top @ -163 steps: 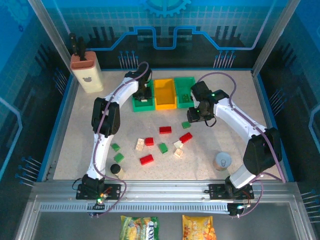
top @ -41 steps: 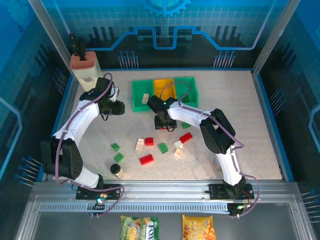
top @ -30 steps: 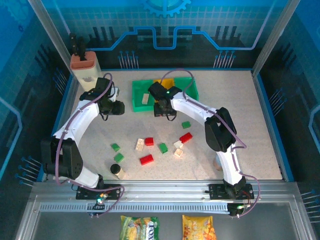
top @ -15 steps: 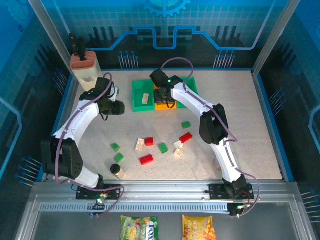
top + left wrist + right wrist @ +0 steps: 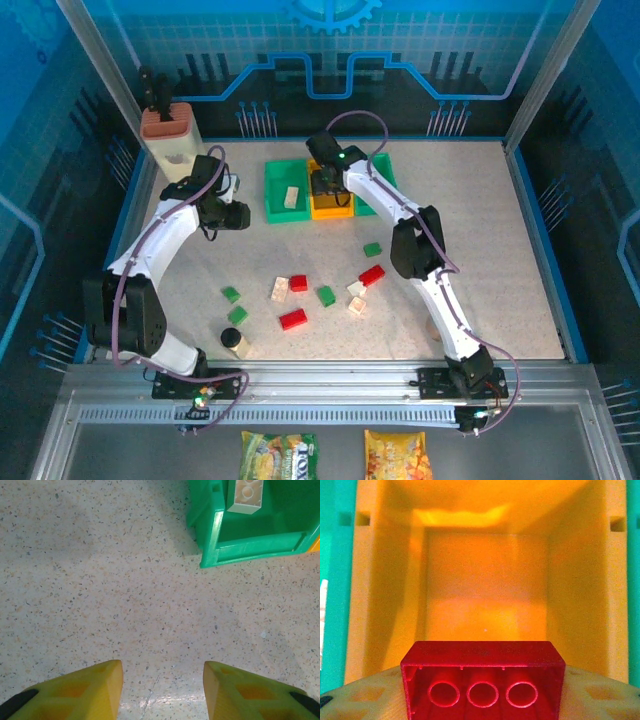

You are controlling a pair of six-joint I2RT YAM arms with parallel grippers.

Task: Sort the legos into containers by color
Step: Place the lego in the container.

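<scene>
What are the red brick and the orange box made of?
The red brick looks like hard, glossy plastic, with moulded round tubes underneath. The orange box is probably smooth plastic too, slightly see-through, since light glows through its thin walls.

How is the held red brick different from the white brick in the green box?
The red brick is gripped by the right tool over the yellow box; the white brick lies loose in the green box. The red brick shows its hollow underside, the white brick its bumps. Both are small plastic bricks.
</scene>
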